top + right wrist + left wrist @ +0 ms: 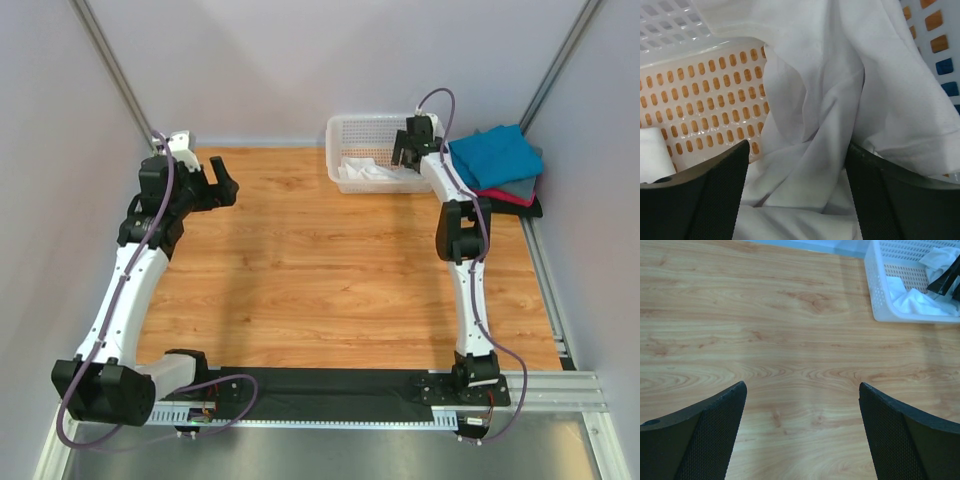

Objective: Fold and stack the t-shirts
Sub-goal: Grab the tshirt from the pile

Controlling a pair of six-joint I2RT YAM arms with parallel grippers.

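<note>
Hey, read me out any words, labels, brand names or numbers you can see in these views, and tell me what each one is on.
No text can be read in any view.
The white t-shirt in the mesh basket: plain cloth, no label showing.
The folded t-shirts beside the basket: no print visible.
The left arm, right arm and table: no legible markings.

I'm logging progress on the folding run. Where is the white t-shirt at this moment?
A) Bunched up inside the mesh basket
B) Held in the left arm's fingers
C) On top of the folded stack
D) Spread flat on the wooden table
A: the white t-shirt lies crumpled inside the basket, with the right gripper open just over its folds.
</note>
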